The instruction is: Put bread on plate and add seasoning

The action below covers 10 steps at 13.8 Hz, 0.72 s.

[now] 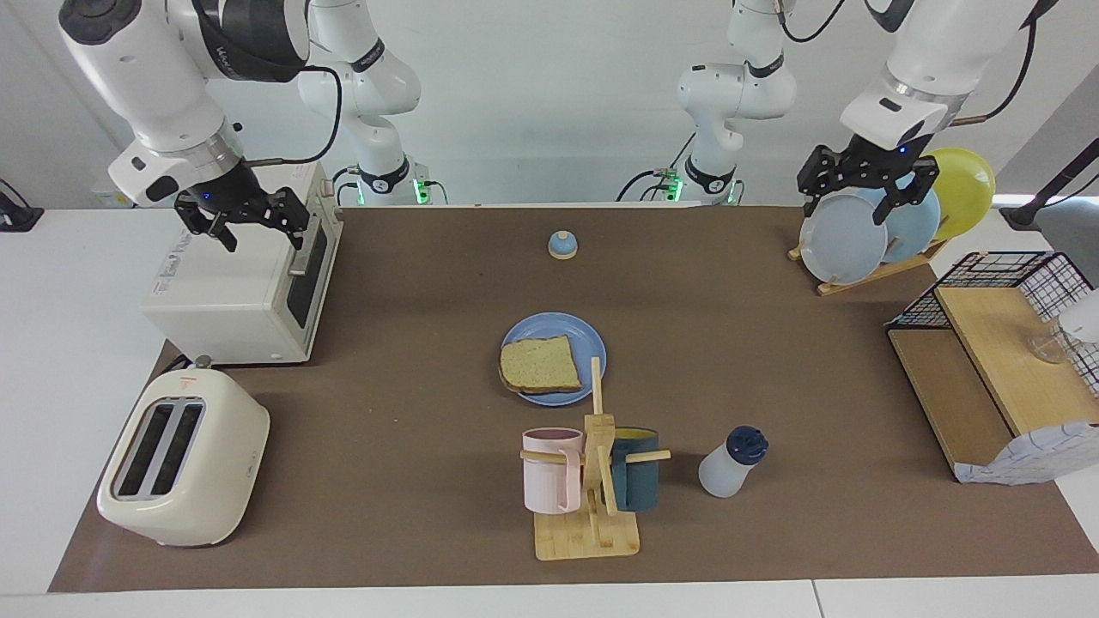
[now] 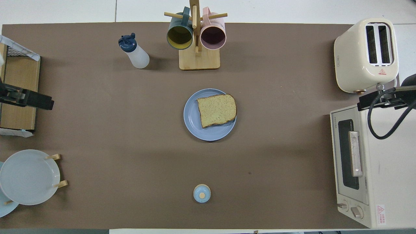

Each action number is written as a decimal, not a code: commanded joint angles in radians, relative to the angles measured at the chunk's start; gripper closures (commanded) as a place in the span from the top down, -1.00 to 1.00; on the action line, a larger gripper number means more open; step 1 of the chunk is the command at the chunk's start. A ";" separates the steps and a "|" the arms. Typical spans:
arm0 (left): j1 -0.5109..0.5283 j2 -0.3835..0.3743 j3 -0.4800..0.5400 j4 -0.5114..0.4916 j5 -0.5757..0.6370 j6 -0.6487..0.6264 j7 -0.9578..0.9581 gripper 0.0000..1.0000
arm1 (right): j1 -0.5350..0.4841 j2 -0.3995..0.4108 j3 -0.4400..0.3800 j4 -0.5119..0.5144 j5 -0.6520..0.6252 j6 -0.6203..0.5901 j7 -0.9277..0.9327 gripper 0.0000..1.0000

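The bread [image 1: 539, 364] lies flat on the medium-blue plate [image 1: 592, 340] in the middle of the table; they also show in the overhead view, bread [image 2: 216, 110] on plate [image 2: 193, 122]. The seasoning bottle [image 1: 731, 463] with its navy cap stands upright beside the mug rack, farther from the robots than the plate, toward the left arm's end; it also shows in the overhead view [image 2: 134, 52]. My left gripper [image 1: 863, 202] is open and empty, up near the wire shelf. My right gripper [image 1: 258, 227] is open and empty, up over the toaster oven. The left arm is moving; the right arm waits.
A wooden mug rack [image 1: 592, 481] holds a pink and a teal mug. A blue-domed bell [image 1: 562, 245] sits near the robots. A toaster oven [image 1: 240, 292] and a cream toaster [image 1: 185, 455] stand at the right arm's end. A plate rack [image 1: 859, 236] and a wire shelf [image 1: 996, 360] stand at the left arm's end.
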 commanded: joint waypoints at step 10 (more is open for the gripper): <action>0.091 -0.028 -0.016 -0.035 -0.043 -0.034 -0.006 1.00 | -0.011 -0.009 0.005 -0.006 -0.001 -0.009 -0.024 1.00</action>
